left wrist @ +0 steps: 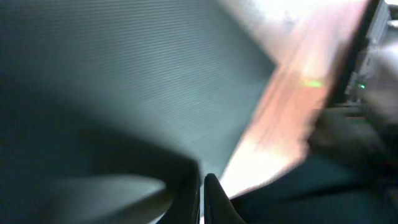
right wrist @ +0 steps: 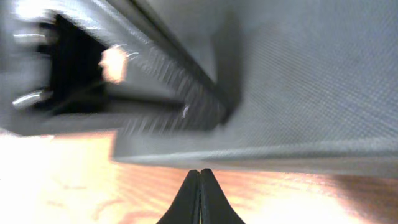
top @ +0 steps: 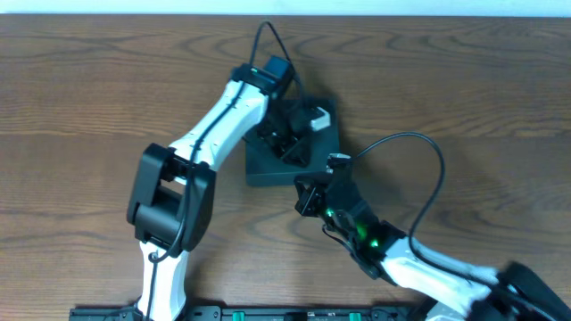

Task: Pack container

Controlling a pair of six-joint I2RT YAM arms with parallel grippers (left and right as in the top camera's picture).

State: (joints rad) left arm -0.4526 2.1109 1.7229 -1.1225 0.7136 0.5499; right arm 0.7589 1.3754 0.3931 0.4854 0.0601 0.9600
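Closest to the overhead lens: black elbow of the left arm (top: 169,201), raised high, white forearm slanting up and right to the left claw (top: 290,129), tipped down onto the container (top: 268,168). From the lower right, right arm (top: 393,254) bent low, right claw (top: 310,192) at the container's near right corner; touching or just beside, cannot tell. Container dark, matte, square, at mid-bench, largely covered by the left wrist. Small white patch (top: 318,116) near its far right corner, too small to identify. Bench (top: 89,89) brown wood grain, with a pale strip along the far edge.

Left wrist view: left claw's dark tips pressed together at the bottom edge, low over a dark teal, finely ribbed face of the container. Beyond its edge, glossy reddish bench. Right arm blurred at the right side, a green light on it.

Right wrist view: right claw's tips pressed together, pointing at the container's grey-teal textured wall, close ahead. Left claw at upper left, blurred. Warm wood bench beneath.
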